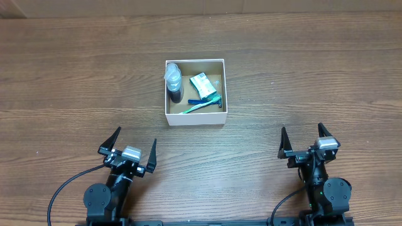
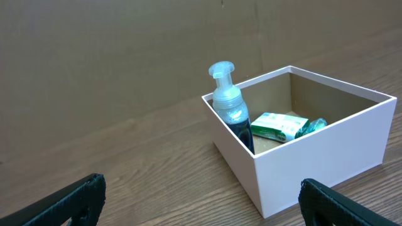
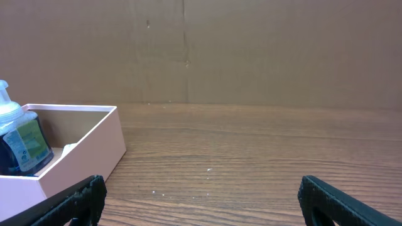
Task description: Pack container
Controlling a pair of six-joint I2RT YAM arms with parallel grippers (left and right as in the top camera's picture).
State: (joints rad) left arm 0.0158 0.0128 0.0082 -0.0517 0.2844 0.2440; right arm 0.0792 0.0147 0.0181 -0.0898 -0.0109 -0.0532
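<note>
From overhead, one container (image 1: 195, 117) sits on the wooden table (image 1: 326, 63), near the middle and well ahead of both arms. Four things show clearly inside it. One pump bottle (image 1: 173, 85) stands against the left wall, one green-and-white packet (image 1: 202, 85) lies toward the far right, and one toothbrush (image 1: 202, 105) and one blue-handled item lie along the near wall. Two grippers rest near the table's front edge. The left gripper (image 1: 135, 138) and the right gripper (image 1: 302, 129) each have their two fingers spread wide, with nothing between them.

The left wrist camera shows the container (image 2: 314, 157) ahead and to the right, well apart from the gripper (image 2: 201, 185). The bottle (image 2: 229, 110) stands upright in its near corner, and the packet (image 2: 279, 124) lies to the right of it. The two dark fingers (image 2: 63, 204) sit at the frame's lower corners, wide apart.

In the right wrist view, one corner of the container (image 3: 88, 150) and the bottle (image 3: 16, 141) sit at the left edge. This gripper (image 3: 201, 185) is also spread wide and empty.
</note>
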